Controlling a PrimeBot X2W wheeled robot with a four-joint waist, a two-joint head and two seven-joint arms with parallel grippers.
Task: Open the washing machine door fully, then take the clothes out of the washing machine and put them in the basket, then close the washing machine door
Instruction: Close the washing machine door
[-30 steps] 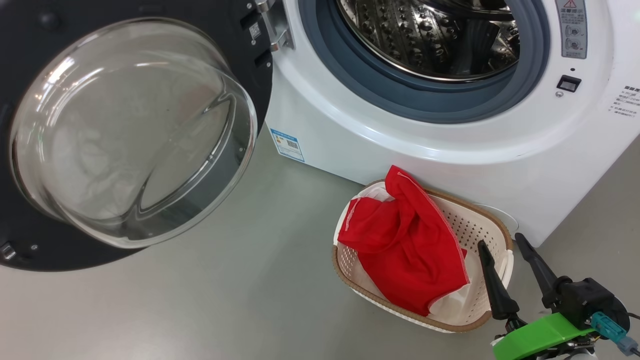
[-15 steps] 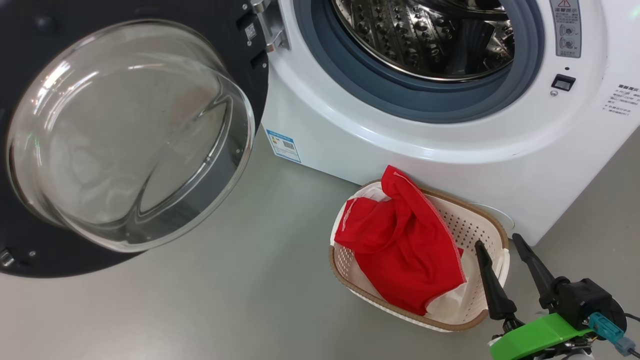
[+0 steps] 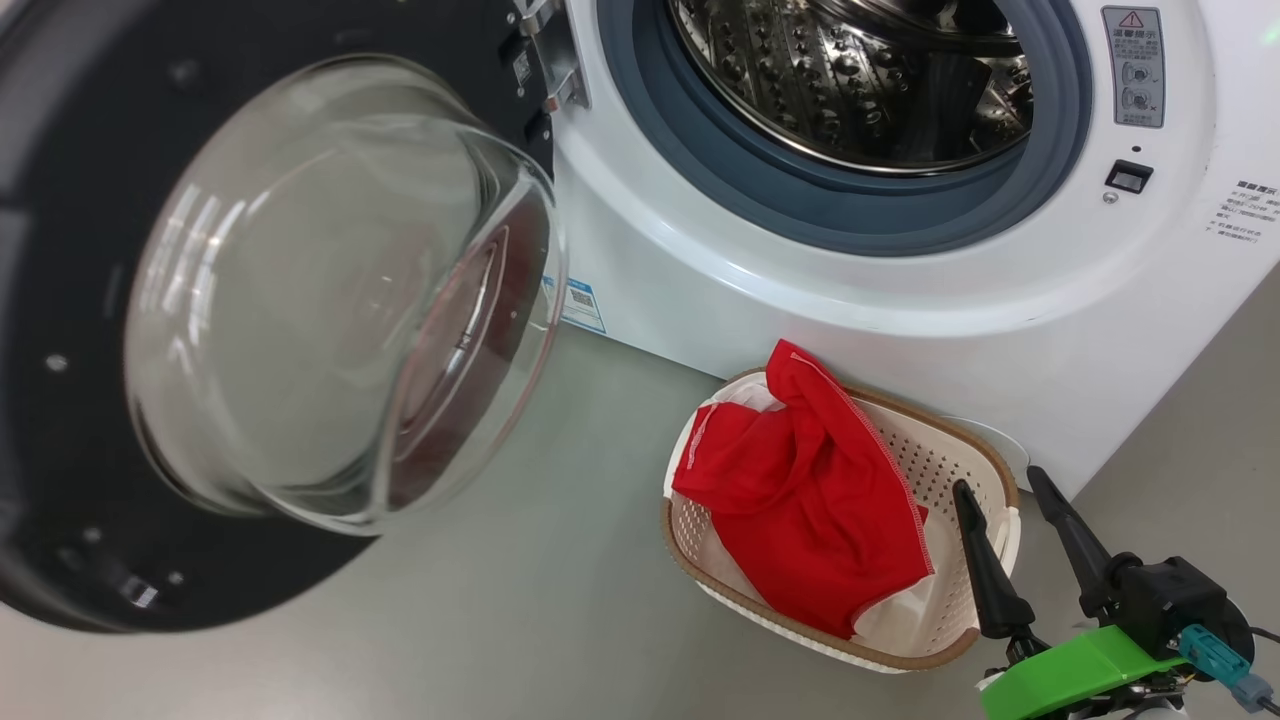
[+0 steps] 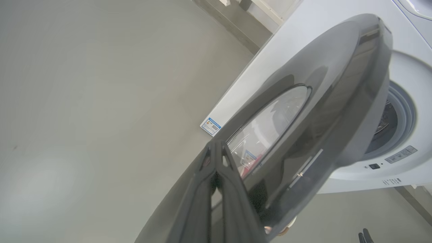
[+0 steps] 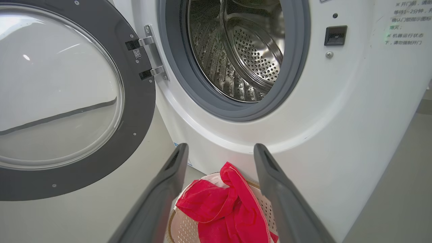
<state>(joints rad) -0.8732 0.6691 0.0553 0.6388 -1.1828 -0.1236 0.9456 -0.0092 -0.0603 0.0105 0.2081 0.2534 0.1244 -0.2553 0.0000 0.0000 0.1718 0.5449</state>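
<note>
The washing machine door (image 3: 330, 300) stands partly swung, its glass bowl turned toward the white washing machine (image 3: 900, 300). The steel drum (image 3: 860, 80) looks empty. In the left wrist view my left gripper (image 4: 216, 144) is shut, its tips against the door's (image 4: 320, 101) glossy outer face. Red clothes (image 3: 810, 500) lie heaped in the cream basket (image 3: 945, 445) on the floor before the machine. Above the basket's right end, my right gripper (image 3: 998, 480) hangs open and holds nothing. In the right wrist view its fingers (image 5: 221, 146) frame the clothes (image 5: 222, 206) below.
Grey floor (image 3: 520, 600) spreads between the door and the basket. The door's hinge (image 3: 545, 60) sits at the left of the opening, with the grey rubber ring (image 3: 830, 215) around it. A latch slot (image 3: 1128, 177) and printed labels are on the machine's right front.
The door has swung round toward the machine's opening, its glass bowl now facing more to the right. The right gripper, basket and clothes have stayed put.
</note>
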